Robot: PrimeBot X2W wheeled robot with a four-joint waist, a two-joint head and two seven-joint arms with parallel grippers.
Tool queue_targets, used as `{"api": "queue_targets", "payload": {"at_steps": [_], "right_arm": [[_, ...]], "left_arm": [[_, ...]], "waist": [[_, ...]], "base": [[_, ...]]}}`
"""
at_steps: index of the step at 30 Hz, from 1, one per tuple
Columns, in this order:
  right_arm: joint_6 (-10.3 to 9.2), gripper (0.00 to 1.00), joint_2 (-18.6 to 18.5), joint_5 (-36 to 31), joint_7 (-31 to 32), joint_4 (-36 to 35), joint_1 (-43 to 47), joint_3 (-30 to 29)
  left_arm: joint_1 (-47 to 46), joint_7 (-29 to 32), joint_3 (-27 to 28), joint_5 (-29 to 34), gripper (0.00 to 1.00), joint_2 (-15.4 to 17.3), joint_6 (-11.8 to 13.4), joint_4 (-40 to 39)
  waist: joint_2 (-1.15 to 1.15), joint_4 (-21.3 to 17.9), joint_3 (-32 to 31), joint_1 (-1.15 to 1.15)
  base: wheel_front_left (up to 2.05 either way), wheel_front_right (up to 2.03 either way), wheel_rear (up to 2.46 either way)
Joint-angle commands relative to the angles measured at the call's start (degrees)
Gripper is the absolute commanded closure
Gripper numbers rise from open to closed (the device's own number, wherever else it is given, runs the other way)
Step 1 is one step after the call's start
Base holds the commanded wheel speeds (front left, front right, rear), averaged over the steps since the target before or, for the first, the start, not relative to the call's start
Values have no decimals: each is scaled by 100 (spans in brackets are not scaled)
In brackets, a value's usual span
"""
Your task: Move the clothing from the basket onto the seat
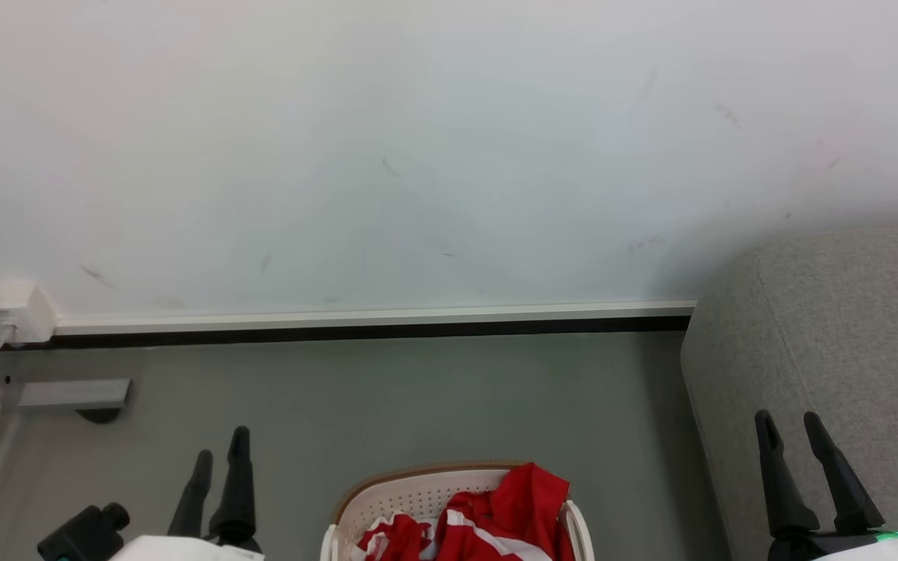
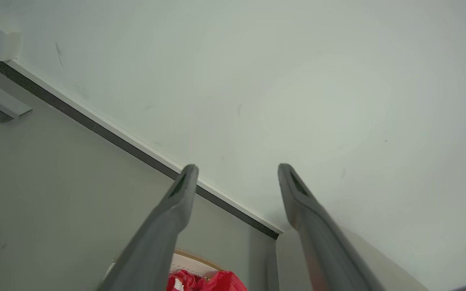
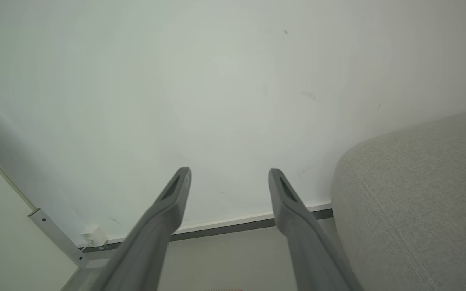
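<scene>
Red clothing (image 1: 496, 514) with white stripes lies heaped in the cream basket (image 1: 387, 499) at the bottom middle of the head view; a corner of that clothing (image 2: 212, 282) and basket rim (image 2: 194, 258) peeks in below the left wrist view. The grey seat (image 1: 831, 343) rises at the right, also large in the right wrist view (image 3: 419, 202). My left gripper (image 1: 220, 453) stands open over the floor left of the basket, nothing between its fingers (image 2: 176, 202). My right gripper (image 1: 788, 421) is open in front of the seat, holding nothing.
A white wall with a dark baseboard (image 1: 371, 331) runs behind the grey floor (image 1: 387, 397). A white wall socket (image 1: 12, 312) and a grey metal foot (image 1: 75, 393) sit at the far left. A metal frame post (image 3: 55, 238) stands at the left.
</scene>
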Motion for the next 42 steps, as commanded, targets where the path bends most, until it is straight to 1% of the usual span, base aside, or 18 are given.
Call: {"api": "queue_targets", "payload": {"at_steps": [1,16,19,27,35,42], "right_arm": [[-6,0,-21,-181,-34,-77,-1,-47],[-7,0,159,-1311,-99,3,64,-275],[-7,0,238,-1383,-117,24,92,-412],[-8,0,279,-1782,-145,62,173,-590],[-9,0,344,-2114,-178,217,201,-581],[-9,0,455,-2216,-192,344,224,-616]], "left_arm": [[-1,-75,12,182,0,47,-15,-65],[78,-307,186,1335,0,53,-106,47],[106,-347,220,1563,0,56,-130,78],[168,-458,343,2086,0,96,-198,155],[193,-554,414,2581,0,103,-233,214],[217,-641,454,2953,0,110,-257,263]], "waist": [[0,-2,-2,0],[0,-53,-20,0],[0,-61,-24,0],[0,-76,-34,0],[0,-73,-55,0],[0,-75,-78,0]], "base": [[0,0,0],[0,0,0],[0,0,0],[0,0,0],[0,0,0],[0,0,0]]}}
